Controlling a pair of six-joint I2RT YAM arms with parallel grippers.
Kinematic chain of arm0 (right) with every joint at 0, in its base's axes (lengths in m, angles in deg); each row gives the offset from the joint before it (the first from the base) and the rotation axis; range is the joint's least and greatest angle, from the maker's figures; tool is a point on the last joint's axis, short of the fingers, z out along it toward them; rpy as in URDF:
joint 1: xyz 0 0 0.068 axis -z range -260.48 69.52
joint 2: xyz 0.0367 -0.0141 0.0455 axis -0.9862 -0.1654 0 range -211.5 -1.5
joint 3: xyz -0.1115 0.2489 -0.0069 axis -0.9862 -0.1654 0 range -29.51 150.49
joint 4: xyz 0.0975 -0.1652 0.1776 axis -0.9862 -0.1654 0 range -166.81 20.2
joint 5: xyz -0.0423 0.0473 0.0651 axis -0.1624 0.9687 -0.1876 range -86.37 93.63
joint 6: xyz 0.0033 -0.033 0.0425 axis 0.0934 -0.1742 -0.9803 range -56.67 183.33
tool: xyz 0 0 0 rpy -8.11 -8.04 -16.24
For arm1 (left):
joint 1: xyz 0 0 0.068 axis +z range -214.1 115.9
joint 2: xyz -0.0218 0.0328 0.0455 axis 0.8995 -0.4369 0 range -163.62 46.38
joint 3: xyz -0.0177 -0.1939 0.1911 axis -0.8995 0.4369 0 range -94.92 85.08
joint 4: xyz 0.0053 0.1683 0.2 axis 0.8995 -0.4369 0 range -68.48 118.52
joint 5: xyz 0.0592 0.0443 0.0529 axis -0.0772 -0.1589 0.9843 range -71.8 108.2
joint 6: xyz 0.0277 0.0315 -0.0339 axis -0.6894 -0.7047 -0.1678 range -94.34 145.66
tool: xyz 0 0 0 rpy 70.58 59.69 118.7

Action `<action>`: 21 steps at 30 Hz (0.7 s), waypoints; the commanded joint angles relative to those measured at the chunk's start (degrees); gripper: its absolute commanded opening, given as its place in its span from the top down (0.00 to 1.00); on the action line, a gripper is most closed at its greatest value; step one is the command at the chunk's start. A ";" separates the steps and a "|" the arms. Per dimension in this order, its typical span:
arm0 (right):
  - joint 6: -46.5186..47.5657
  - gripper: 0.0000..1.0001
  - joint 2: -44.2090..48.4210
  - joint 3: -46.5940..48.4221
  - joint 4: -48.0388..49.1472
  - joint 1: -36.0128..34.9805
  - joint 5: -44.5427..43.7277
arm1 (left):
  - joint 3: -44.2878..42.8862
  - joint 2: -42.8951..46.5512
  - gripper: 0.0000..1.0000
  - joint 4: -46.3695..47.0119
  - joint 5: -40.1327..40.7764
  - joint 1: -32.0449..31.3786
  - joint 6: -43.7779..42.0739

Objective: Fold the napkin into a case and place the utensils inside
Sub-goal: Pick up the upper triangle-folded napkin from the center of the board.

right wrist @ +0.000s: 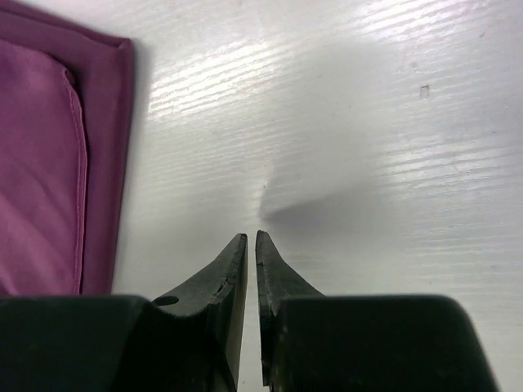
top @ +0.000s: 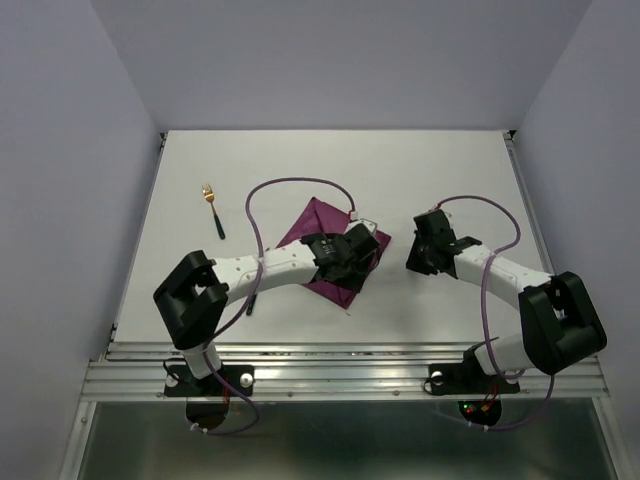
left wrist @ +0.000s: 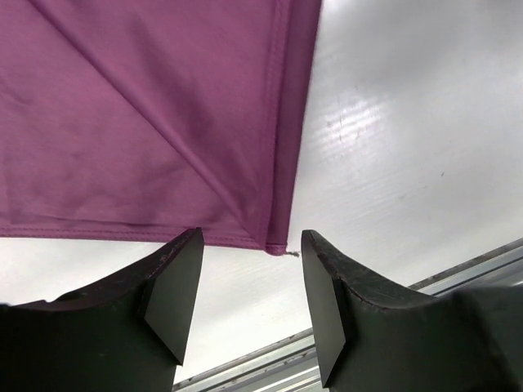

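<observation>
The plum-purple napkin (top: 318,225) lies folded in layers near the table's middle, with a diagonal crease across it (left wrist: 147,114). My left gripper (top: 352,258) hovers over its near right part. In the left wrist view it (left wrist: 251,237) stands open, empty, with the napkin's corner just beyond the fingertips. My right gripper (top: 424,247) is to the right of the napkin, above bare table. Its fingers (right wrist: 251,237) are almost together with only a thin slit, holding nothing, and the napkin's layered edge (right wrist: 102,147) is to their left. A gold-headed fork (top: 211,207) lies far left. Another utensil's black handle (top: 251,300) pokes out under my left arm.
The white table (top: 450,170) is walled on the left, back and right. A metal rail (top: 350,350) runs along the near edge and shows in the left wrist view as a rail (left wrist: 458,265). Purple cables (top: 290,185) loop above both arms.
</observation>
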 commanded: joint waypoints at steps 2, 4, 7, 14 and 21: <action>2.31 0.83 1.48 -0.04 -0.24 2.08 1.40 | -1.96 -3.30 0.38 -2.79 6.16 -4.64 -1.03; 2.49 0.82 1.13 0.05 -0.24 2.09 1.75 | -2.67 -4.36 0.41 -3.23 7.04 -6.31 -1.29; 2.40 0.82 0.86 0.23 -0.24 2.09 2.02 | -3.37 -6.21 0.43 -3.85 8.63 -7.72 -1.56; 2.49 0.80 1.04 0.05 -0.41 2.09 1.58 | -4.08 -8.32 0.46 -3.58 9.86 -8.60 -2.52; 2.58 0.80 0.42 0.32 -0.41 2.09 1.67 | -5.04 -10.16 0.49 -4.02 11.35 -9.48 -3.67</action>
